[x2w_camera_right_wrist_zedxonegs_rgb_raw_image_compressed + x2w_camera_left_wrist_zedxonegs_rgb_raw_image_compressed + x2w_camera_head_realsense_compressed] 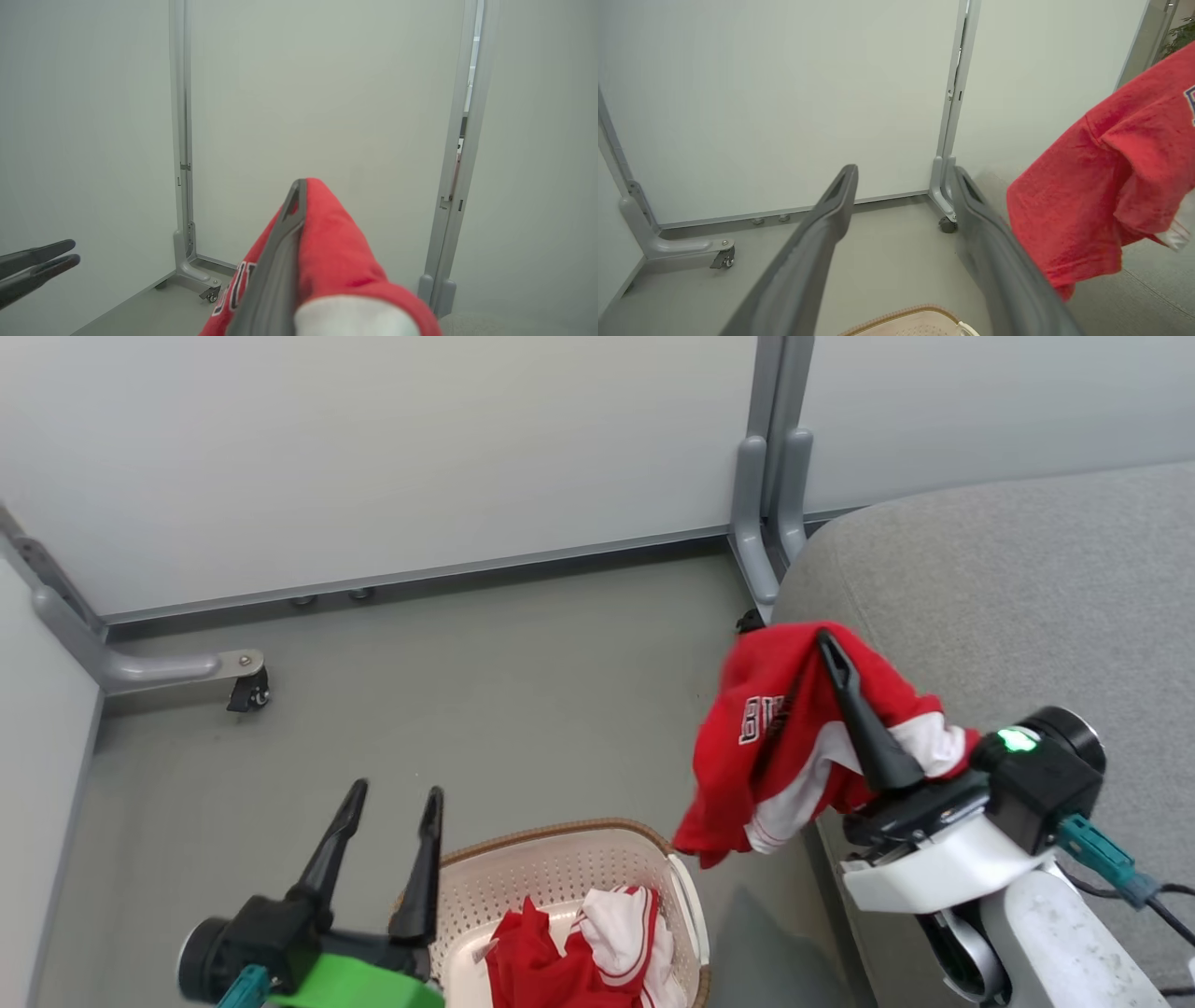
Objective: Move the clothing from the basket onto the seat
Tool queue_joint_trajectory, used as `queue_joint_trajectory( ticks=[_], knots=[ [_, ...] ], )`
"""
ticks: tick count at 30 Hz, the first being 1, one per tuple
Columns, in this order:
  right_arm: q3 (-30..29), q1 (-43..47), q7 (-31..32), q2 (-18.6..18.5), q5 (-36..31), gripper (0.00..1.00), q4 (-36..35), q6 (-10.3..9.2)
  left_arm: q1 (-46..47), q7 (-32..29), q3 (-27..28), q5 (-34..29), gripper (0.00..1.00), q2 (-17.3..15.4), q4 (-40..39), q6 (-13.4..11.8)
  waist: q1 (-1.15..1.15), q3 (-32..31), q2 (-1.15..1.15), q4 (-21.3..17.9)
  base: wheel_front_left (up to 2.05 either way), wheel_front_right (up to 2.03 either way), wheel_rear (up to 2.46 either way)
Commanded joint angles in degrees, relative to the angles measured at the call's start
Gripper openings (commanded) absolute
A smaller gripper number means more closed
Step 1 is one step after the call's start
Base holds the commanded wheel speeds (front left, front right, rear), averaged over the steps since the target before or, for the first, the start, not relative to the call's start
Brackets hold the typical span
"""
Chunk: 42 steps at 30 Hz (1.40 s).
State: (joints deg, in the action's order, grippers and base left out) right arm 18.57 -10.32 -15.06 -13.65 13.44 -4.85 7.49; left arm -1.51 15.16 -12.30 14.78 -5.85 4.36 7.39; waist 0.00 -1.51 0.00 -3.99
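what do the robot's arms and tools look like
Left tool: two long dark tapered fingers on a black base, with a bright green cover and teal plug. Right tool: same dark fingers, black wrist block with a lit green light, white forearm shell, teal connector, dark cable.

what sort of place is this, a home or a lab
Likely a lab or office mock-up, not a home: plain partition panels on castor feet, a grey floor, and a grey seat beside a laundry basket.
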Motion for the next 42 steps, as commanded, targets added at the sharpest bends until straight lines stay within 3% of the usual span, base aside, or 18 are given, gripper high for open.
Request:
queue_joint_trajectory(
  ticks=[1, 12, 31, 42],
  knots=[
    [-1.4, 1.5, -0.2, 0.3, -0.5, 0.0, -0.5, -0.01, -1.7, 0.0, 1.4, -0.5, 1.0, 0.6, 0.4, 0.2, 0.0, -0.5, 0.0, 0.8, 0.0, 0.0, 0.0],
    [-9.3, 6.7, -0.2, 2.0, -1.8, 0.0, -0.8, 0.0, -5.4, 0.0, 7.4, -2.3, 1.0, 2.6, 2.6, 0.2, 0.0, -1.0, 0.0, 2.9, 0.0, 0.0, 0.0],
    [-9.9, 6.5, -0.2, 2.9, -1.6, 0.0, -0.6, 0.0, -5.6, 0.0, 7.8, -2.3, 1.0, 2.9, 3.5, 0.2, 0.0, -1.1, 0.0, 2.7, 0.0, 0.0, 0.0],
    [-12.1, 5.3, -0.2, 2.3, -2.4, 0.0, -1.7, 0.0, -5.2, 0.0, 6.5, -1.7, 1.0, 2.9, 2.3, 0.2, 0.0, -0.3, 0.0, -2.0, 0.0, 0.0, 0.0]
  ],
)
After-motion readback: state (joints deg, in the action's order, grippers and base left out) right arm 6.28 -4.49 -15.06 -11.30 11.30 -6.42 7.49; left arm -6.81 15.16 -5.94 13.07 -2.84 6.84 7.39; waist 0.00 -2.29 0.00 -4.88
